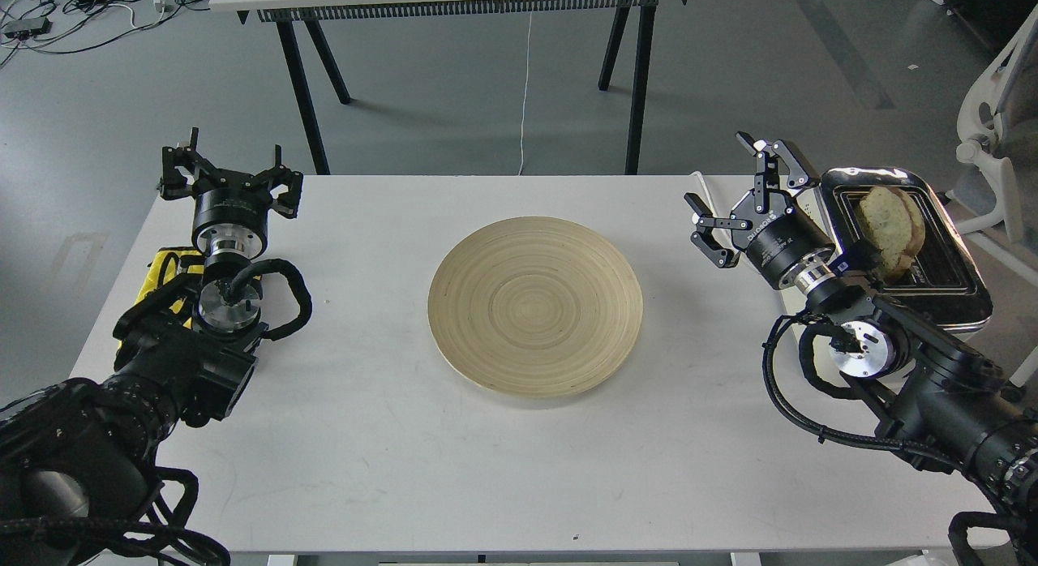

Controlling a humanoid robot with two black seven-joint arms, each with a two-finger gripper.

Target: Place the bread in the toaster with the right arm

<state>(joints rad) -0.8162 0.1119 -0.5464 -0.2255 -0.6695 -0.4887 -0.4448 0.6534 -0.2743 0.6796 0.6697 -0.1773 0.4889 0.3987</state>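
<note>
The white table fills the view, with the round wooden plate bare at its centre. At three o'clock from the plate stands the toaster, the bread sticking up out of its left slot. Between plate and toaster the right gripper hangs spread, grasping nothing. At nine o'clock the left gripper is likewise released.

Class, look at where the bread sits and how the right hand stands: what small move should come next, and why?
Probably draw the right hand back from the toaster. The bread already stands in a slot, tilted, and the hand is open and apart from it.
</note>
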